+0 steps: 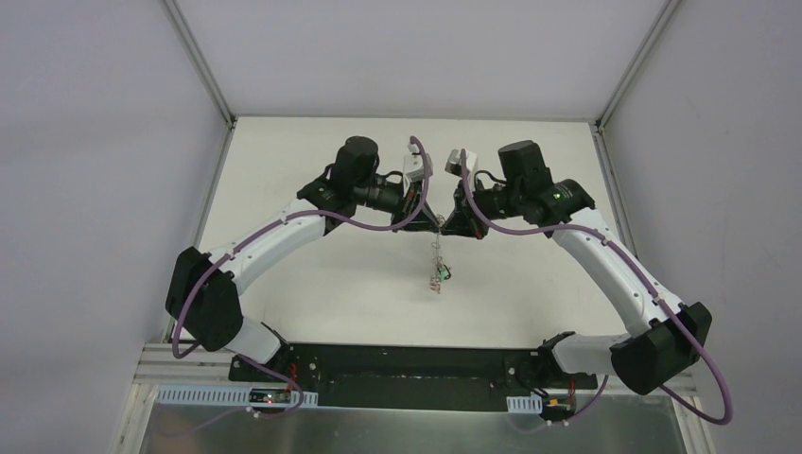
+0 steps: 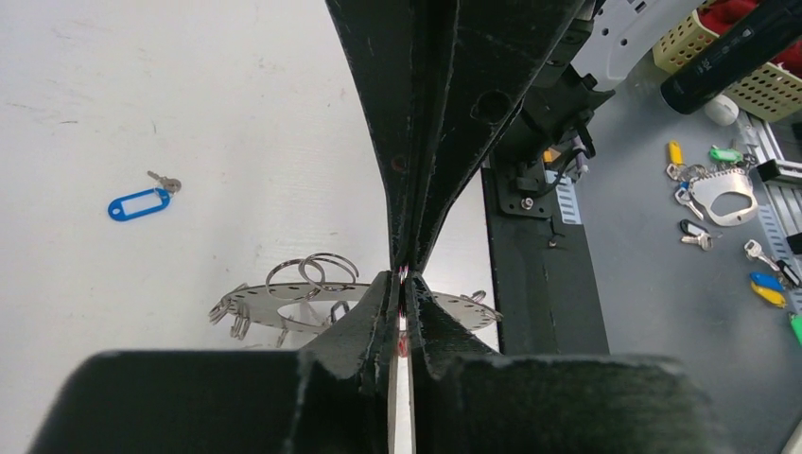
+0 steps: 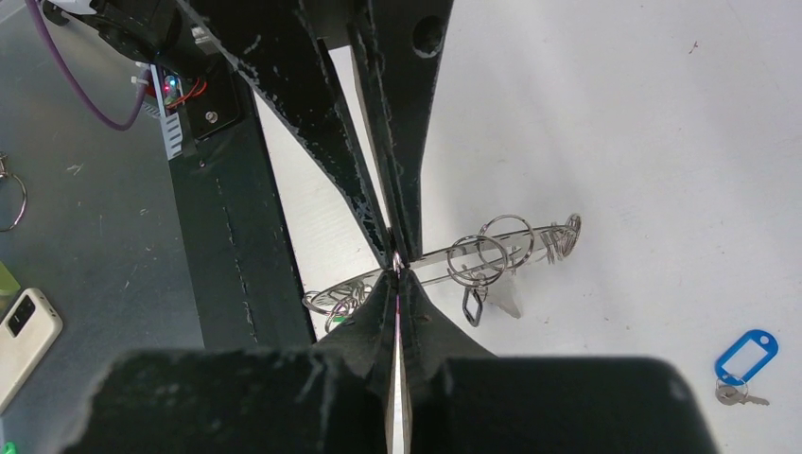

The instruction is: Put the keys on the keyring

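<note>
**Keyring job: ring was up in the air, at least one key wasn't on it yet**

Toward the back middle of the white table (image 2: 189, 95) a blue-tagged key (image 2: 140, 202) lay flat on its own, well apart from everything else. So the job clearly wasn't finished.

Next came the keyring (image 2: 260, 301), the flat grey disc with the big hole. It sat almost edge-on to both wrist cameras, with a couple of split rings (image 2: 312, 272) standing up off it and small metal bits hanging at its rim. From the top camera it dangled right under the spot where the two arms met, off the table as far as I could judge. There was a green tag (image 1: 444, 274) partway down it, so probably one key was already on. I couldn't count more than that, everything was too tiny.

The left gripper (image 2: 403, 288) had its jaws drawn almost together, with only a sliver of light further back. Something reddish showed in the pinch, but I couldn't tell what it was nipping.

The right gripper (image 3: 397, 279) came in nose to nose against it, jaws pressed together right at the disc's edge. My read was that this one was carrying the ring.

What was left, by my guess: finish whatever was being threaded at that pinch point, then go fetch the blue one. With both sets of tips crowding one thin rim, a slip looked easy.
</note>
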`<state>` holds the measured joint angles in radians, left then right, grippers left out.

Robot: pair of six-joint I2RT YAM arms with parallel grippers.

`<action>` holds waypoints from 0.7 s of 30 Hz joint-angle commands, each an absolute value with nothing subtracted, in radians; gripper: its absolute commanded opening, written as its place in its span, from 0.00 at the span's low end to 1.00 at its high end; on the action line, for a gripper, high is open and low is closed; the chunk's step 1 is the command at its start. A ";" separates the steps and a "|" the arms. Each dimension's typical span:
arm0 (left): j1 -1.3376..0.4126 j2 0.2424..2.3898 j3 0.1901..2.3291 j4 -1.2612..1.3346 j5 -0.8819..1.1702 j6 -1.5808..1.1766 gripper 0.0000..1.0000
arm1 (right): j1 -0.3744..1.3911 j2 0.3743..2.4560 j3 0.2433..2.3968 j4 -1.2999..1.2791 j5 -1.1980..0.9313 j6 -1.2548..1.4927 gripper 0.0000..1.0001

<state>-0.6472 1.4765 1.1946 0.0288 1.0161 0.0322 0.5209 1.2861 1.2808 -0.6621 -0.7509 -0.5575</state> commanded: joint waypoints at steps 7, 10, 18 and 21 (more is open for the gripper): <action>-0.658 1.463 1.250 -0.045 1.059 0.112 0.00 | 0.505 1.258 1.277 -0.589 -0.786 -0.516 0.00; -0.657 1.435 1.247 -0.057 1.062 0.116 0.00 | 0.474 1.236 1.255 -0.548 -0.824 -0.476 0.09; -0.657 1.387 1.172 0.243 1.076 -0.225 0.00 | 0.361 1.171 1.184 -0.394 -1.038 -0.360 0.35; -0.657 1.388 1.141 0.380 1.065 -0.404 0.00 | 0.349 1.163 1.172 -0.380 -1.094 -0.351 0.38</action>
